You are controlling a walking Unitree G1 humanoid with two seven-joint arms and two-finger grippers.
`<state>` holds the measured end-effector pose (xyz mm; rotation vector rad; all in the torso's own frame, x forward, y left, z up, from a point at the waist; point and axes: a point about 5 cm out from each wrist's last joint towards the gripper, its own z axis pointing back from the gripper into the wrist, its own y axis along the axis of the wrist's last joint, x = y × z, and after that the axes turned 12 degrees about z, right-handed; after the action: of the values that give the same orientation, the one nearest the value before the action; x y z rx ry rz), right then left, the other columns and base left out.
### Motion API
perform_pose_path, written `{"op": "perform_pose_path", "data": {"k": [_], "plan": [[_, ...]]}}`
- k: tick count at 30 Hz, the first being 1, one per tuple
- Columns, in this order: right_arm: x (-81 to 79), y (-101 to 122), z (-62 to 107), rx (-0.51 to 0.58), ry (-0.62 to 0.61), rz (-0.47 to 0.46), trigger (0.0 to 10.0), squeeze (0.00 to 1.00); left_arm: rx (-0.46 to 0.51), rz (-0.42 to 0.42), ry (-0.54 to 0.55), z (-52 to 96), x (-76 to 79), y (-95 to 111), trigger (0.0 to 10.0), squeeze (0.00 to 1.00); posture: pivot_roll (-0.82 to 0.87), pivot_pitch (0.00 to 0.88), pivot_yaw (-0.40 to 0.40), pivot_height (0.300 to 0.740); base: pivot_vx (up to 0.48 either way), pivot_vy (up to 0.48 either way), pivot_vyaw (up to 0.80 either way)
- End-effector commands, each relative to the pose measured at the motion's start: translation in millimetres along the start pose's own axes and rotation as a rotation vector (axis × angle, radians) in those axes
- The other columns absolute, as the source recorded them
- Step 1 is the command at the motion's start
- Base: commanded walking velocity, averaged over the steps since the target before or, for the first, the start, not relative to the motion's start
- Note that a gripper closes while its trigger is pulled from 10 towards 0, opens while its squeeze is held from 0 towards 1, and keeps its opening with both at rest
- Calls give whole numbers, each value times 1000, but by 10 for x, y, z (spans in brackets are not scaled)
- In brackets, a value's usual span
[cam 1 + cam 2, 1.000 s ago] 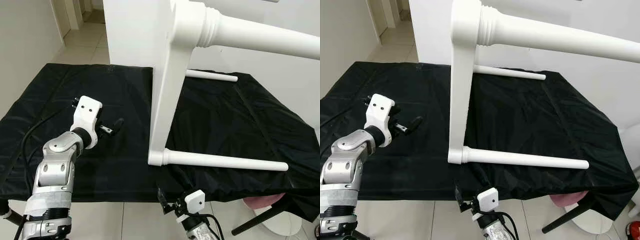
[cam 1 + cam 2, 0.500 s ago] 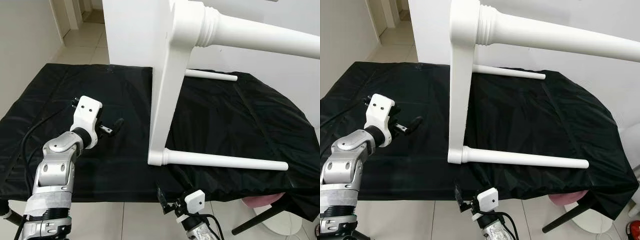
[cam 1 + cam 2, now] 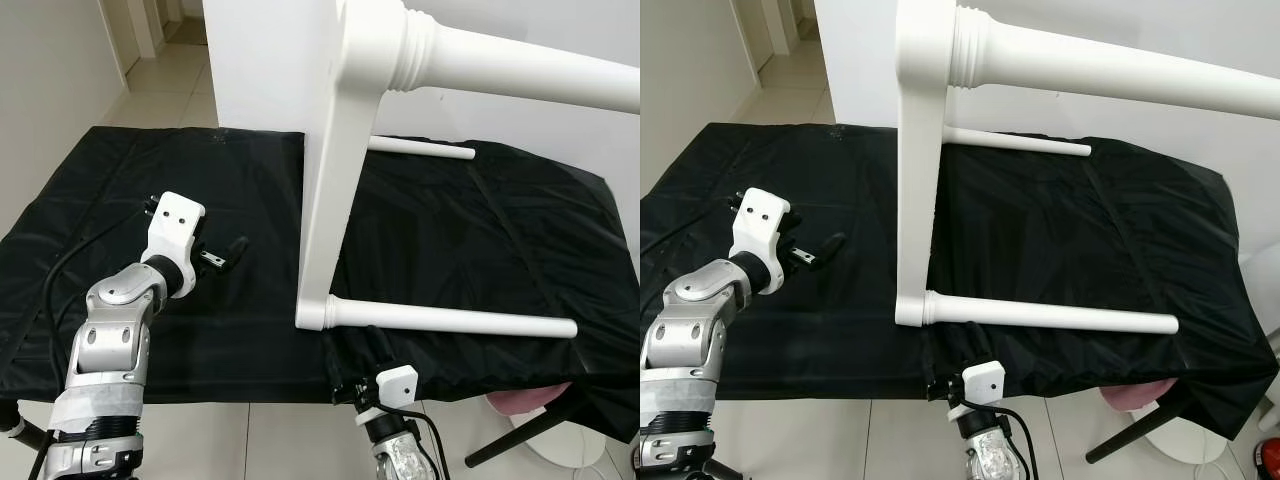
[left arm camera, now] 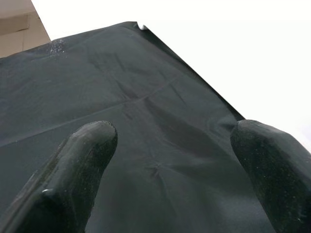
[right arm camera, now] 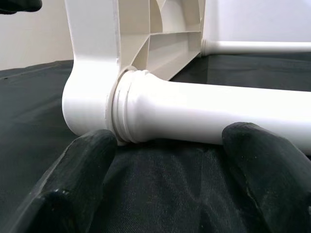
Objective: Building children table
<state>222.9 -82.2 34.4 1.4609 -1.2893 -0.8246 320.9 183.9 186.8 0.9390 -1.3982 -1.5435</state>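
the head views are evenly and brightly lit, and no motion blur is seen. a soft sheen is caught along the creases of the black cloth (image 3: pixel 200 190), and little detail is kept in its darkest folds. the white table leg (image 3: pixel 520 75) at the top is rendered large and slightly soft by its nearness. in the left wrist view the white panel (image 4: pixel 252 53) is blown out to plain white. in both wrist views the fingertips (image 5: pixel 82 179) are left out of focus.

surface: black cloth (image 3: pixel 470 240) | on it: white table (image 3: pixel 330 200) on its side
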Motion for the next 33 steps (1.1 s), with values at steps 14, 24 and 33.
{"op": "perform_pose_path", "data": {"k": [14, 24, 33], "plan": [[248, 1535, -1152, 485, 36, 11, 10000, 0, 60, -32, 201, 5, -162, 5, 10000, 0, 92, 0, 0, 740, 0, 0, 0], [252, 1562, -1057, 495, 60, 48, 10000, 0, 56, -40, 196, 0, -156, -2, 10000, 0, 84, 0, 0, 740, 0, 0, 0], [330, 1551, -964, 472, 48, 79, 10000, 0, 59, -46, 179, -16, -138, -29, 10000, 0, 59, 0, 0, 740, 0, 0, 0]]}}
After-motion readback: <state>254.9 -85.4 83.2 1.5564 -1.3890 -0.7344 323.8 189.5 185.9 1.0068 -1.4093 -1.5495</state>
